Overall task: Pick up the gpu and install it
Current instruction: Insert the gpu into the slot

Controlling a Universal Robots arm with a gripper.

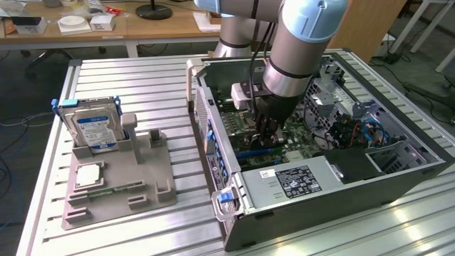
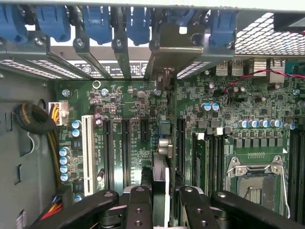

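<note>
**Status.** The gripper (image 2: 164, 202) was inside the open computer case (image 1: 320, 200), low over the motherboard (image 2: 128, 100). Its fingers (image 2: 138, 207) were closed on the gpu (image 2: 160, 167), clamping the card from both faces.

**Position of the card.** In the wrist view the gpu appeared edge-on, as a thin strip running from between the fingers towards the rear wall of the case. Its metal bracket (image 2: 167, 45) stood at a rear opening among the blue retention clips (image 2: 97, 21). The card lay in line with the dark expansion slots (image 2: 125, 143), between the white slot (image 2: 87, 152) and the memory modules (image 2: 200, 157).

**Handling (judgement).**
- The card was probably light and stiff, but fragile: a thin board that tolerates little bending or twisting.
- The grip is best taken on the flat faces near the upper edge, about mid-length, clear of the edge connector.
- The bracket end is likely the heavier one, so an off-centre grip could let the card tilt.

**Not discernible.**
- The card's connector edge and the slot beneath it were hidden by the card itself, so whether it was seated or above the slot could not be determined.
- In the exterior view, the arm and gripper (image 1: 267, 136) covered the card.
- The card's faces were not visible.
</note>
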